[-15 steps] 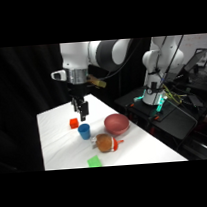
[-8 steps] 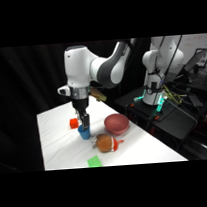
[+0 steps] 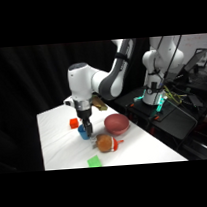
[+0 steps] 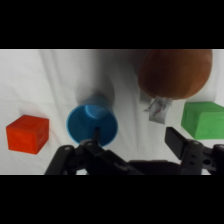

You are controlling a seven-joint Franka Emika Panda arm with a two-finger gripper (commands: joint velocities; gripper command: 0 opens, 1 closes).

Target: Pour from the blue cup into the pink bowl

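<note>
Blue cup (image 4: 92,124) stands upright on white table (image 3: 59,144), just below gripper (image 3: 86,127); its fingers are open, not gripping the cup. Red cube (image 4: 28,133) sits beside the cup. Pink bowl (image 3: 117,124) near, w/ brown toy (image 3: 105,142) & green block (image 3: 94,161) in front.

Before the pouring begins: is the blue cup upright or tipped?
Upright. The blue cup shows its round open mouth to the wrist camera and stands on the table.
</note>
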